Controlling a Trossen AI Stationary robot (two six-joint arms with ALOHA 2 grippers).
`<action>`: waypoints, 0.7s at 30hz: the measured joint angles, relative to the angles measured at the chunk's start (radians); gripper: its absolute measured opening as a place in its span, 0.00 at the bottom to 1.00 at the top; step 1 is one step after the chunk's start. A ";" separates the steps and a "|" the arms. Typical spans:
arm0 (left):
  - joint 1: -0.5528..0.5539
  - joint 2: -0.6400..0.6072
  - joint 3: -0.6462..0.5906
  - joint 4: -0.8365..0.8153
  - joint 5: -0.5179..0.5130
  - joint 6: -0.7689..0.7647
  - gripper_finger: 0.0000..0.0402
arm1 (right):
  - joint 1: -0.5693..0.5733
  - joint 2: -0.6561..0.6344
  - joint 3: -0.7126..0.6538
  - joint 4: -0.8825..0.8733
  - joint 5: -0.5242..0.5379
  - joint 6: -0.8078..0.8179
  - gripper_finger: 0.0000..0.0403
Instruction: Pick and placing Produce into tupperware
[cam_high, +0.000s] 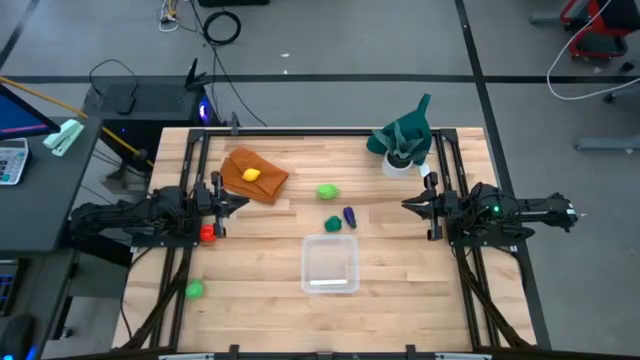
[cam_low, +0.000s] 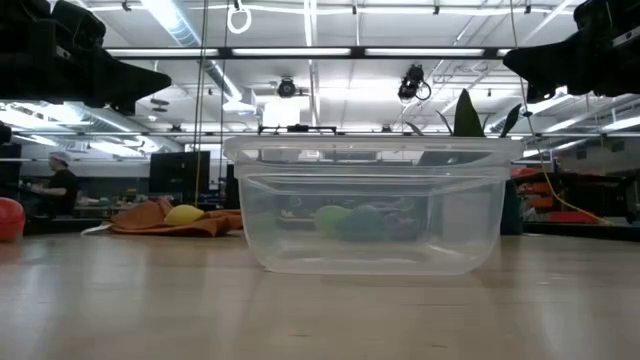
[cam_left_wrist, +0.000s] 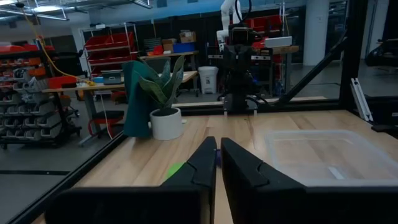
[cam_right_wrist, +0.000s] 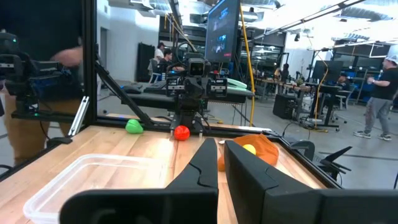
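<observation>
Both our hands wait at the worktop (cam_high: 400, 300) edges, fingers together and empty: the left hand (cam_high: 238, 203) and the right hand (cam_high: 410, 205). The empty tupperware (cam_high: 330, 264) lies between them; the produce is scattered: light green piece (cam_high: 327, 191) between them, red piece (cam_high: 207, 233) beside the left hand.

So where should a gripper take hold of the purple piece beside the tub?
Across its narrow middle, from straight above. The purple piece lies flat and elongated on the table, with the dark green piece close beside it, so the fingers should close across its short width, clear of that neighbour. The right gripper looks nearer.
</observation>
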 joint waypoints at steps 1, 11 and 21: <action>0.000 0.000 0.000 0.000 0.000 0.000 0.09 | 0.000 0.000 0.000 0.000 0.000 0.000 0.00; 0.000 0.000 0.000 0.000 0.000 0.000 0.06 | 0.000 0.000 0.000 0.000 0.000 0.000 0.00; 0.000 0.000 0.000 0.000 0.000 0.000 0.08 | 0.000 0.000 0.000 0.000 0.000 0.000 0.00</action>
